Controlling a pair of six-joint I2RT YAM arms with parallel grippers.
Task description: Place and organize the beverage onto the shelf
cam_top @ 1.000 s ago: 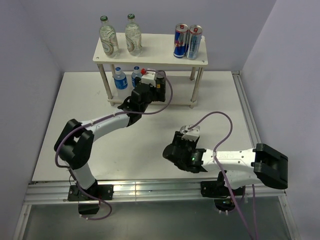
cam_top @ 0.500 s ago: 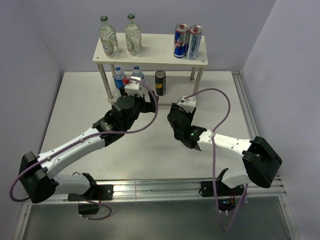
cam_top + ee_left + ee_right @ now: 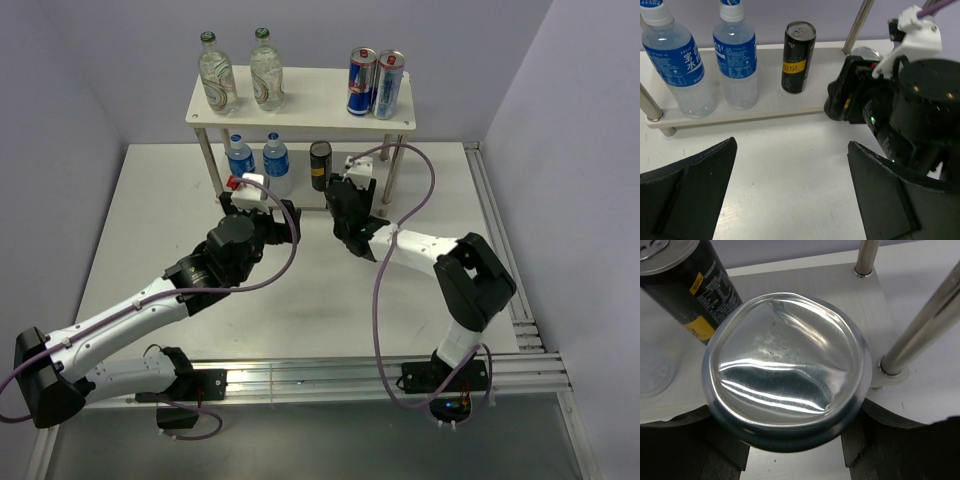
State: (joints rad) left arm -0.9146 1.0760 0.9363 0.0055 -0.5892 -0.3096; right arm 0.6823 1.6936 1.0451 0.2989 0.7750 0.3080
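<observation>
On the shelf's (image 3: 310, 95) top board, two clear green-capped bottles (image 3: 217, 75) stand at the left end and two tall blue-and-silver cans (image 3: 361, 82) stand side by side at the right end. On the shelf's lower board, two blue-labelled water bottles (image 3: 677, 65) stand upright just beside each other at the left. A dark can (image 3: 797, 59) with a yellow band stands upright just to their right, apart from them. In front of the shelf's left half, the left claw (image 3: 258, 205) hangs over the white surface (image 3: 150, 220) with its fingers (image 3: 695, 190) spread wide and nothing between them. At the front edge of the shelf's lower board, just right of the dark can and left of the shelf's right-hand legs, the right claw (image 3: 343, 195) is pinching a second can (image 3: 785, 375). That can is gripped by its sides, and its dented silver bottom is turned toward the wrist camera. Whether it touches the lower board cannot be told.
</observation>
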